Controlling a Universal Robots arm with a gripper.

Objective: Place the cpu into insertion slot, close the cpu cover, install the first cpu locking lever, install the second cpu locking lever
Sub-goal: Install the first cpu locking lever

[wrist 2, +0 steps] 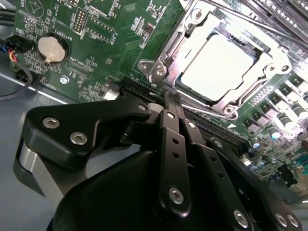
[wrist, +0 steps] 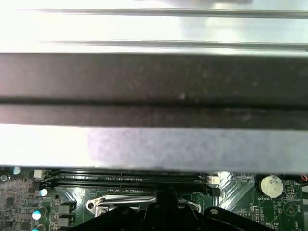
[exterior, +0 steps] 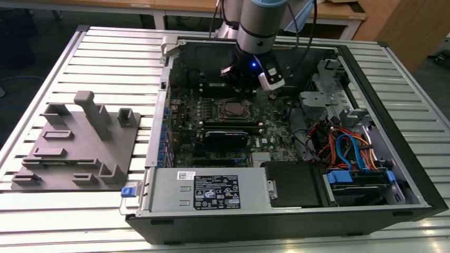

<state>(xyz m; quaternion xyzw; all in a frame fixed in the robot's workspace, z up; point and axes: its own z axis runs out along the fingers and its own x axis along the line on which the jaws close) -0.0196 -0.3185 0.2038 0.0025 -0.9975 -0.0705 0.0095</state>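
Observation:
The cpu [wrist 2: 217,66], a pale silver square, lies in the insertion slot [exterior: 230,109] on the green motherboard. The silver cpu cover [wrist 2: 250,94] lies flat around the chip, framing its face. A thin silver locking lever [wrist: 120,198] runs along one side of the socket. My gripper [wrist 2: 169,98] hangs just beside the socket's corner, and its black fingers [wrist 2: 173,144] are pressed together with nothing between them. In the exterior view the gripper [exterior: 239,84] hovers over the board just behind the socket.
The open computer case [exterior: 393,174] walls the board in. Long black memory slots [wrist: 130,179] run beside the socket, and a coin battery [wrist 2: 50,48] sits on the board. Cables and a drive cage [exterior: 351,153] fill the exterior view's right. A grey fixture plate [exterior: 77,142] lies on the left.

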